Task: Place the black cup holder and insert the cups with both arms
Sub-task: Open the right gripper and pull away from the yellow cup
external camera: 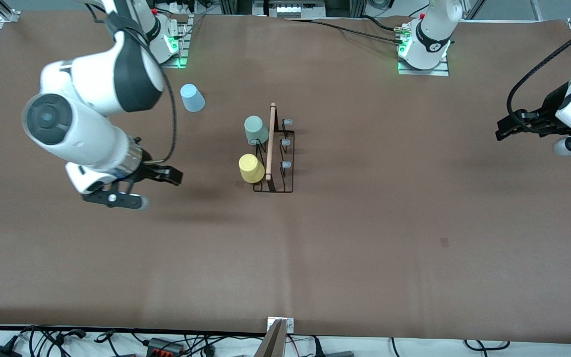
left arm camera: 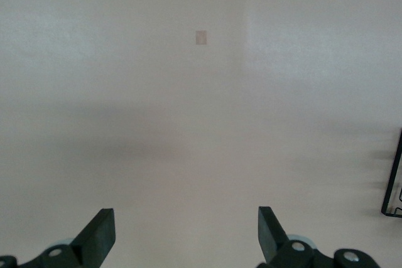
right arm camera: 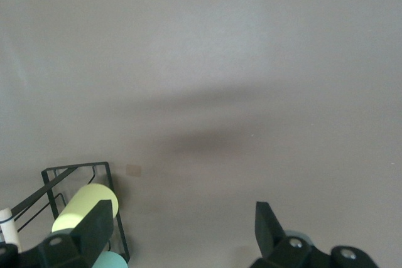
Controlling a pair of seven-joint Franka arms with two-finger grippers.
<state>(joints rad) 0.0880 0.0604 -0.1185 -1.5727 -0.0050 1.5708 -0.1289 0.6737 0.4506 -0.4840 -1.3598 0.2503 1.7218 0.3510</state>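
The light blue cup (external camera: 192,97), likely light and slick, wants a mid-wall grip; left pincer (external camera: 506,130) and right pincer (external camera: 169,176) gape empty.

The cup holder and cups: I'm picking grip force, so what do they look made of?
The black cup holder looks like thin black-coated wire topped by a pale, matte wooden rod. The yellow cup and mint cup look like smooth matte plastic, probably light.
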